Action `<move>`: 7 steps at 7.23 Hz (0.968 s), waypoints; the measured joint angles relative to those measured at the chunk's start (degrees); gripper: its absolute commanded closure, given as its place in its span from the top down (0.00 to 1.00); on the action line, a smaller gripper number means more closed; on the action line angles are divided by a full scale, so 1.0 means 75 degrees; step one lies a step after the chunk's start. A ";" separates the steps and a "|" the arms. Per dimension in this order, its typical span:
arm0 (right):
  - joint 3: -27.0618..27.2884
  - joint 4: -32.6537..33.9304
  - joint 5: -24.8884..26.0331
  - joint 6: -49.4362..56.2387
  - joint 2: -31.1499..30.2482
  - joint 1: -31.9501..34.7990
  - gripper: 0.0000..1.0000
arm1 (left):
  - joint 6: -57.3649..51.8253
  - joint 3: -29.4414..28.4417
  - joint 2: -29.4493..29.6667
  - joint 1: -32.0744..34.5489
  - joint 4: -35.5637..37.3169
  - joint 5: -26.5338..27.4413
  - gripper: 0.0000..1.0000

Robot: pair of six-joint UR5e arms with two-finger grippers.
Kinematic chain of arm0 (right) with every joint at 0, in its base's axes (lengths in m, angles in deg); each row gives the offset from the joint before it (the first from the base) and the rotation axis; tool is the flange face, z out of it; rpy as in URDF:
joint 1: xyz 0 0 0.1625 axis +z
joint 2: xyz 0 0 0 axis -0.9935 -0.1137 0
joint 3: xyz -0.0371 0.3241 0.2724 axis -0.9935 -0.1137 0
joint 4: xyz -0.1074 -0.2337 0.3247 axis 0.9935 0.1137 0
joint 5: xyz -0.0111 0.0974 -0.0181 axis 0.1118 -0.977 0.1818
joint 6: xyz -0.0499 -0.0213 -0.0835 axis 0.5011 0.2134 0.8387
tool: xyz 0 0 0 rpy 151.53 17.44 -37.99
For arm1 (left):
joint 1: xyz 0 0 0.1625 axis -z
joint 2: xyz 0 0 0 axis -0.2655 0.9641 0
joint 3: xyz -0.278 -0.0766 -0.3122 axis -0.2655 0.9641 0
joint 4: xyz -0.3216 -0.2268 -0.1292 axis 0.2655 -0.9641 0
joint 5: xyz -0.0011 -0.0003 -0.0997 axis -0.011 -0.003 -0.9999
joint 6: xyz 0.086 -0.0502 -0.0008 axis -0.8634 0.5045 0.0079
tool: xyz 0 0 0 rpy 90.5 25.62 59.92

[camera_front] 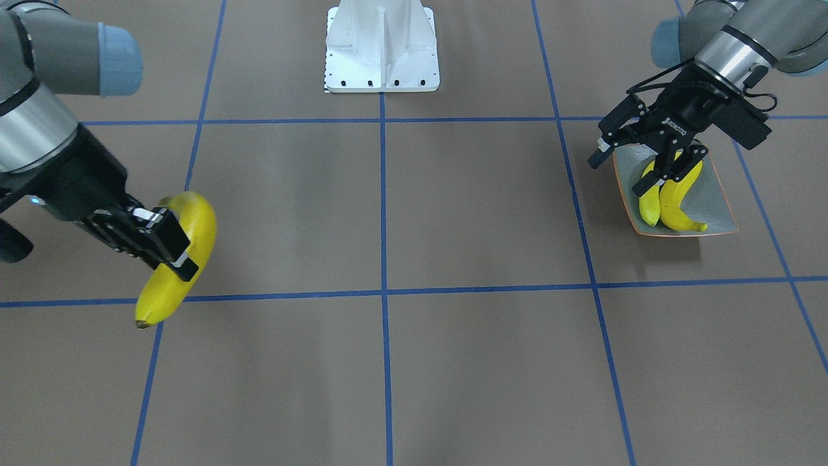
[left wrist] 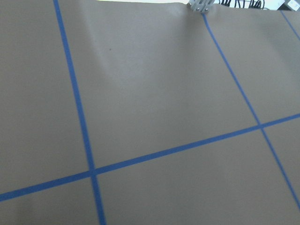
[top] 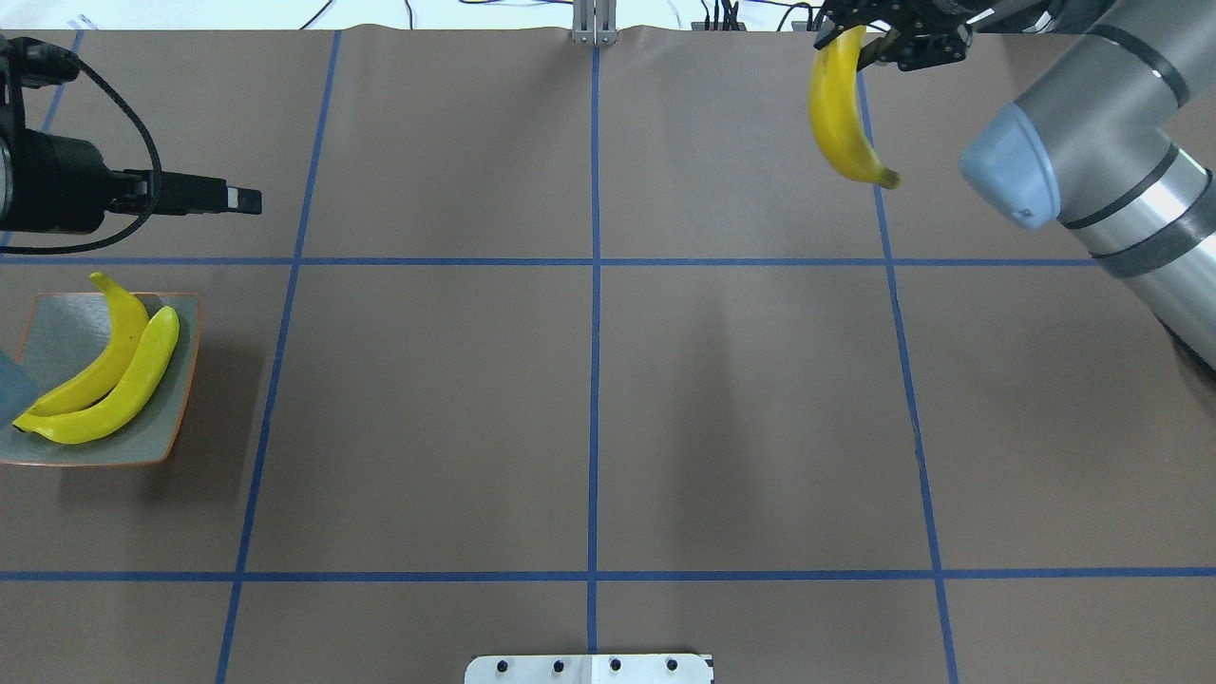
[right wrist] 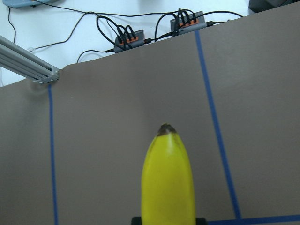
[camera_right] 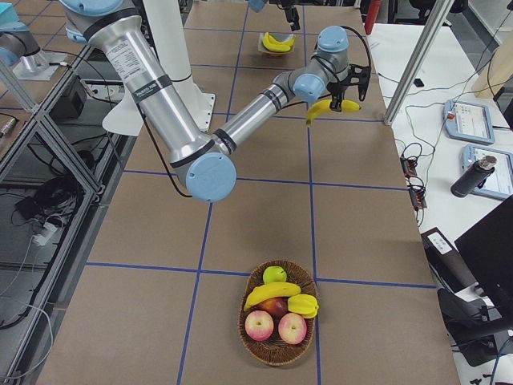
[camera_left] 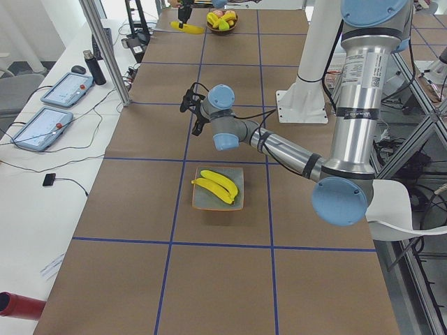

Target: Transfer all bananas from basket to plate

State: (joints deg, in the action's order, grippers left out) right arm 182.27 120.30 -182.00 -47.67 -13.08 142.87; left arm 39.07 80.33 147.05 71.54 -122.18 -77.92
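Two yellow bananas (top: 104,380) lie side by side on the square grey-green plate (top: 57,332) at the table's left end; the front view shows them too (camera_front: 673,200). My left gripper (camera_front: 620,173) hangs open and empty high above the table, off the plate's (camera_front: 715,194) far inner corner. My right gripper (camera_front: 169,249) is shut on a third banana (camera_front: 187,252) and holds it in the air over the far right part of the table (top: 841,104). The right wrist view shows that banana's (right wrist: 168,178) dark tip pointing away. A fourth banana (camera_right: 272,293) lies in the basket (camera_right: 256,345).
The wicker basket also holds apples (camera_right: 276,325) and other fruit, and stands at the table's right end, far from the plate. The white robot base (camera_front: 381,48) sits at the middle near edge. Cables and boxes lie beyond the far edge (right wrist: 154,30).
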 measured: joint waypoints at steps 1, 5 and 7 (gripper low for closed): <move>-0.0003 0.0012 0.0548 -0.0885 0.0339 -0.0464 0.00 | 0.0565 0.0048 0.0430 -0.0057 -0.0007 -0.0002 1.00; 0.0035 -0.0067 0.1541 -0.2192 0.1281 -0.1579 0.00 | 0.2129 0.0071 0.1756 -0.0927 -0.0041 0.0004 1.00; 0.0031 -0.0587 0.1732 -0.2398 0.1531 -0.1956 0.00 | 0.2290 0.0070 0.2021 -0.1264 -0.0166 0.0007 1.00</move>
State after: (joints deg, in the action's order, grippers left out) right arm 182.50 115.90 -169.02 -65.66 -1.60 128.20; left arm 56.24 80.86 162.20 62.06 -123.43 -77.87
